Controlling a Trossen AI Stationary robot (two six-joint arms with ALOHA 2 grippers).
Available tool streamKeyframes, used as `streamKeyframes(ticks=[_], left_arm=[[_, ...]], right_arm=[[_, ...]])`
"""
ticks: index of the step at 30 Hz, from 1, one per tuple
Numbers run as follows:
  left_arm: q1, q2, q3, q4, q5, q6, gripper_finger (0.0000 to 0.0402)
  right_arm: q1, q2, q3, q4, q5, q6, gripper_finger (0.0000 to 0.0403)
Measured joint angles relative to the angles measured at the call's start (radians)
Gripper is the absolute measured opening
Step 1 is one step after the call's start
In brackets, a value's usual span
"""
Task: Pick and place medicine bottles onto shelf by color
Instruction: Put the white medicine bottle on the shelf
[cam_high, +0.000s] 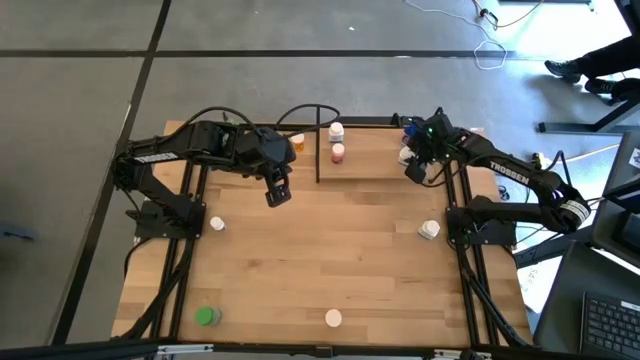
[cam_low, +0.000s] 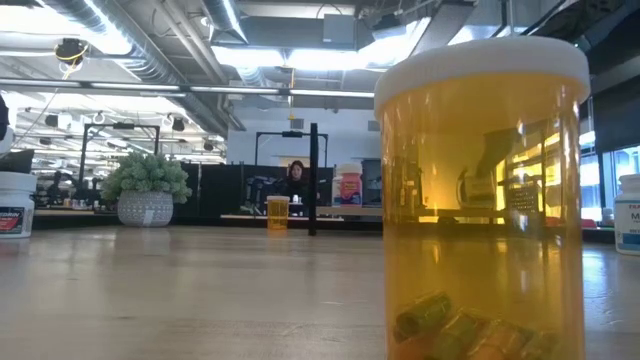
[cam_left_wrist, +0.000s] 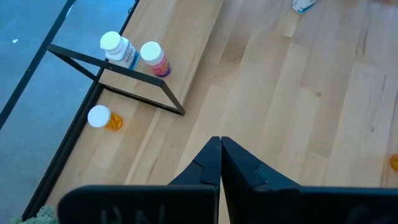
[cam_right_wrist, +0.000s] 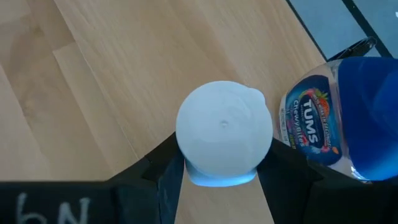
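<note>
My right gripper (cam_high: 414, 168) is at the right end of the shelf (cam_high: 380, 165), a light wood board with black posts at the table's far edge. It is part open around a white-capped bottle (cam_right_wrist: 224, 134). A blue bottle (cam_right_wrist: 339, 118) stands right beside it and also shows in the high view (cam_high: 408, 128). A white bottle (cam_high: 336, 130) and a pink-red bottle (cam_high: 338, 152) stand on the shelf's left end. An orange bottle (cam_high: 297, 142) stands left of the shelf. My left gripper (cam_high: 278, 192) is shut and empty above the table, near the shelf's left end. My right gripper has the white-capped bottle between its two fingers (cam_right_wrist: 165, 177), on two opposite sides of its cap, but is not yet closed on it. The fingers come from above, pointing down. The bottle is upright; I cannot tell whether it stands on the shelf.
Loose bottles stand on the table: white ones at the left (cam_high: 217, 224) and right (cam_high: 428, 230), a green one (cam_high: 207, 316) near the front left, and a white-capped orange one (cam_low: 480, 200) at the front edge. A green plant (cam_low: 145, 190) shows at the far left.
</note>
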Motion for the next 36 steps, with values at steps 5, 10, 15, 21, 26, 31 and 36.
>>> streamKeyframes(ticks=[5, 10, 15, 21, 26, 31, 36], left_arm=[[0.000, 0.000, 0.000, 0.000, 0.000, -0.001, 0.0000], [0.000, 0.000, 0.000, 0.000, 0.000, -0.001, 0.0000], [0.000, 0.000, 0.000, 0.000, 0.000, -0.001, 0.0000], [0.000, 0.000, 0.000, 0.000, 0.000, 0.000, 0.0000], [0.000, 0.000, 0.000, 0.000, 0.000, 0.001, 0.0000], [0.000, 0.000, 0.000, 0.000, 0.000, 0.001, 0.0000], [0.000, 0.000, 0.000, 0.000, 0.000, 0.001, 0.0000]], right_arm=[[0.000, 0.000, 0.000, 0.007, 0.003, 0.001, 0.0179], [0.000, 0.000, 0.000, 0.008, 0.002, 0.001, 0.0179], [0.000, 0.000, 0.000, 0.008, 0.001, 0.009, 0.0179], [0.000, 0.000, 0.000, 0.006, -0.002, 0.024, 0.0186], [0.000, 0.000, 0.000, 0.007, -0.002, 0.030, 0.0212], [0.000, 0.000, 0.000, 0.007, -0.001, 0.029, 0.0235], [0.000, 0.000, 0.001, 0.012, -0.001, 0.029, 0.0238]])
